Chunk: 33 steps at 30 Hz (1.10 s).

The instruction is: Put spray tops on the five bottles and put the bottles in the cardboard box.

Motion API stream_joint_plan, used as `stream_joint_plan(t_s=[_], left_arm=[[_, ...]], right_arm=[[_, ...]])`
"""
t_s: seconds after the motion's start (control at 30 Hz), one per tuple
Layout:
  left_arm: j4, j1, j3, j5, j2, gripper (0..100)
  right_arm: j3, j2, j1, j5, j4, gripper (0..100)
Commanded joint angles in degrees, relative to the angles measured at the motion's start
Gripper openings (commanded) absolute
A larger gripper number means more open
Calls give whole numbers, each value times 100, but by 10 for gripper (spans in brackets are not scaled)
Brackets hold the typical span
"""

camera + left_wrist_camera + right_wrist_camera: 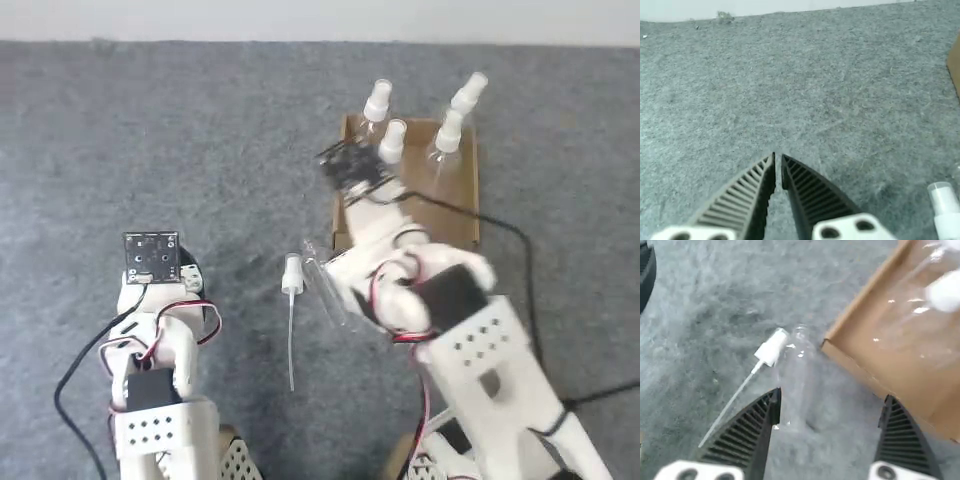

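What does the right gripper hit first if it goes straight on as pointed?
Likely the uncapped clear bottle just ahead of the open right gripper. Depth is unclear; it may touch the grey felt first.

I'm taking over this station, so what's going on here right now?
Four capped bottles stand in the cardboard box. The fifth bottle lies uncapped on the grey felt beside the box, with a loose spray top next to it. The right gripper hangs open over that bottle, not gripping it. The left gripper is shut and holds nothing, off to the side.
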Motion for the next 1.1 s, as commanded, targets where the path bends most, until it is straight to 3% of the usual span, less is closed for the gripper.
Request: stream_joint_plan(t_s=[0.0,0.43,1.07], left_arm=[[-158,9,-57,-44,-105,12],[-158,0,-84,-44,-105,12],[-158,-26,-84,-44,-105,12]], right_arm=[[440,-189,-48,62,-505,271],[1503,-189,-180,62,-1209,271],[1635,-198,-277,62,-1244,270]])
